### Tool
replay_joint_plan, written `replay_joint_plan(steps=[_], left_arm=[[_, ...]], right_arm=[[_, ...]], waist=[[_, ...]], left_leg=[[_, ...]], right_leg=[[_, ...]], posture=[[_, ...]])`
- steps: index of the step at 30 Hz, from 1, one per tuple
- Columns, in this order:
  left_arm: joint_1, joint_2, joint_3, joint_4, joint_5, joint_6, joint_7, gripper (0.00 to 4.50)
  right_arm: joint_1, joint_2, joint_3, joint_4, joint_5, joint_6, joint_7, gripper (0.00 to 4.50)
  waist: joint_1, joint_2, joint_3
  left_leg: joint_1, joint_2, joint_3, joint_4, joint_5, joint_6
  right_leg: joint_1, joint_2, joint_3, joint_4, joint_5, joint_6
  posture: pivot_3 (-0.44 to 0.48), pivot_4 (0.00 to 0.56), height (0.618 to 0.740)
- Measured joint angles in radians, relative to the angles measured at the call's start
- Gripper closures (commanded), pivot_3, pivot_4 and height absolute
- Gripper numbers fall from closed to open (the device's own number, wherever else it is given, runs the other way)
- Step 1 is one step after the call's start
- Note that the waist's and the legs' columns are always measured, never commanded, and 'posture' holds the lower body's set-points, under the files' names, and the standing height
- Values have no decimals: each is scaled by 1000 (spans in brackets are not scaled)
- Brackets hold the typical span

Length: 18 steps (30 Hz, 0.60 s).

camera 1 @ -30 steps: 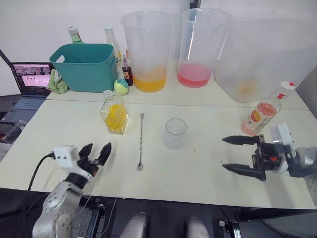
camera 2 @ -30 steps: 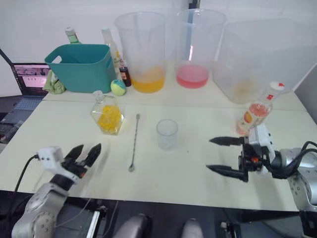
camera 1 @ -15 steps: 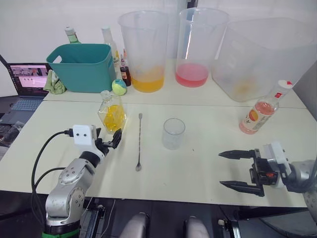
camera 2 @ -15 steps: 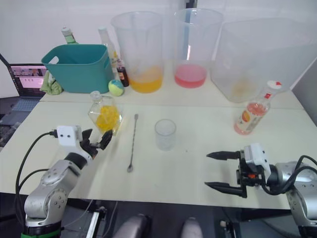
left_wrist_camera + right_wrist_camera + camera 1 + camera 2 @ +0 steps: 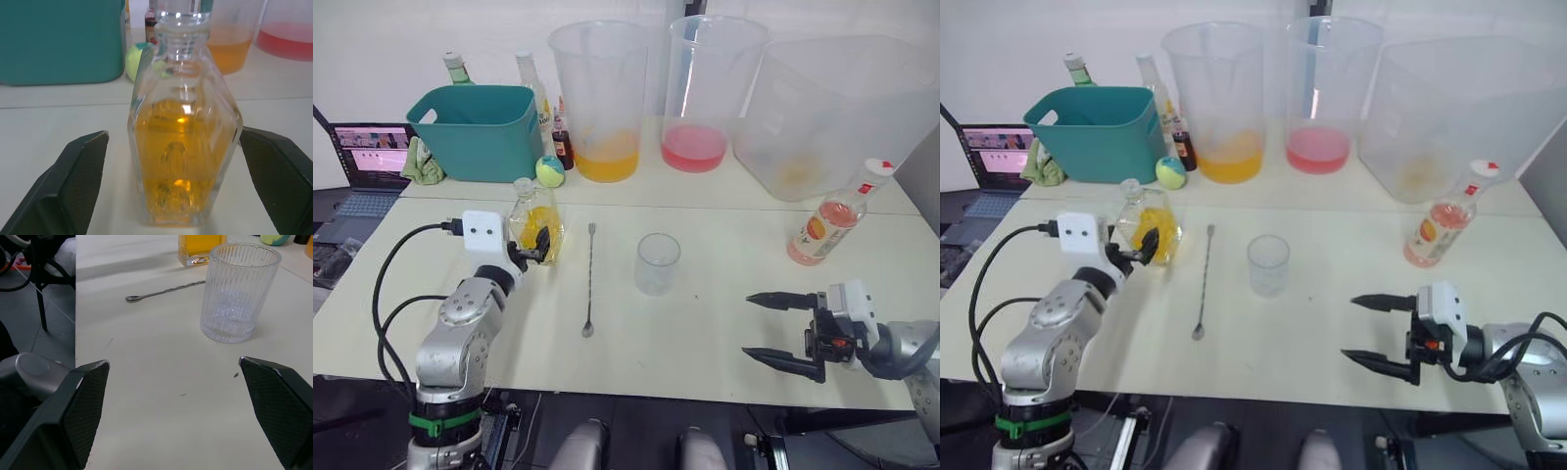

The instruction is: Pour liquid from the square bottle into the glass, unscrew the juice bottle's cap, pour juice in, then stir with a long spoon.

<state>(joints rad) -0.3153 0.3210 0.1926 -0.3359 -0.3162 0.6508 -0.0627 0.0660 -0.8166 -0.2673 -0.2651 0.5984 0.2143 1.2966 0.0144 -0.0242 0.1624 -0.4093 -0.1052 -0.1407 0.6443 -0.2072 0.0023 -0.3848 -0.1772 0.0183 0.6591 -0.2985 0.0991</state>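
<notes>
From the head views, I saw that my left gripper (image 5: 536, 247) had travelled forward from the near edge of the surface (image 5: 705, 333) over the last second and now sat right at the square bottle (image 5: 536, 223), its jaws spread on either side of it. My right gripper (image 5: 781, 331) had drifted only a little and hung with jaws wide apart and nothing between them, near the front right. I judged that the first step, taking hold of the bottle for the pour, was set up but not yet closed. The glass (image 5: 657, 263) stood empty at the middle, the long spoon (image 5: 589, 280) lay flat between it and the bottle, and the juice bottle (image 5: 835, 219) stood capped at the far right, its cap (image 5: 878, 172) still on.

In the left wrist view, the square bottle (image 5: 183, 147) stood upright and centred between my two fingers (image 5: 78, 171), with a clear gap only on the left, and no grip yet. It was faceted clear glass, roughly half full of amber liquid, a glass stopper (image 5: 178, 7) still in its neck. That stopper would have to come out before pouring.

In the right wrist view, the ribbed glass (image 5: 238, 291) stood ahead of the open jaws, the spoon (image 5: 164, 292) lying beyond it.
</notes>
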Motion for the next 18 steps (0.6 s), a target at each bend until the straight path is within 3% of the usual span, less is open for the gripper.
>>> replay_joint_plan(steps=[11, 16, 18], left_arm=[[-183, -18, -25, 273, 74, -90, -5, 39], [-189, -40, -33, 351, 95, -165, -16, 1513], [-189, -40, -36, 356, 104, -173, -20, 1539]], right_arm=[[11, 21, 4, -41, 8, 1, -52, 0], [13, 22, 5, -50, 12, 2, -67, 0], [18, 22, 5, -55, 12, 2, -74, 0]], waist=[[-4, -2, 1], [-3, -2, 1], [-3, -2, 1]], left_leg=[[0, 0, 0, 0, 1, -1], [0, 0, 0, 1, 1, -1], [0, 0, 0, 1, 1, -1]], right_leg=[[-1, 0, 0, 3, 0, 0], [-1, 0, 0, 3, 0, 0], [-1, 0, 0, 4, 0, 0]], posture=[[0, 150, 729], [0, 150, 729], [0, 150, 729]])
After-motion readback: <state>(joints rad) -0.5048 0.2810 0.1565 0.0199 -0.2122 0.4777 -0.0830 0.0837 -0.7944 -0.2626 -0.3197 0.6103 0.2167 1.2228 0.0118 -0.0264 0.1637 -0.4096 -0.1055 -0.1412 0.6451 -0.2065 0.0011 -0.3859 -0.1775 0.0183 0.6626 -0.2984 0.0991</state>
